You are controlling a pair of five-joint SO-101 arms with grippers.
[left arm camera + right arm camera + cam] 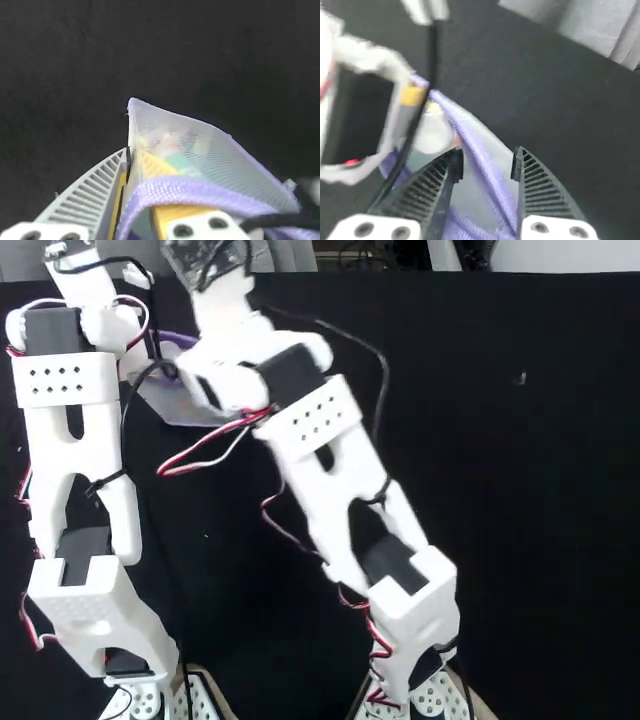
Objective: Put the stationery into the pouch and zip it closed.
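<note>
Black tabletop (pixel 520 490) lay beneath both arms. We saw the mesh pouch (pixel 210 150), edged in purple, with one wall clamped in the left pincer (pixel 131 162). The right pincer (pixel 487 154) stood apart, its fingers straddling the pouch's purple rim. Stationery (pixel 170 147) sat inside the pouch, just beyond the left pincer's tips.

Both my arms wear white printed shells (pixel 75 430) with black servo blocks (pixel 52 330) set into the joints. Rows of small round holes dot the flat plates, and red, white and black cables (pixel 200 455) loop from link to link. My left pincer (pixel 131 165) has a pale grey ribbed finger (pixel 90 195) beside a yellow part, above white mounts with dark screw holes (pixel 182 231). My right pincer (pixel 487 160) has two dark ribbed fingers.
</note>
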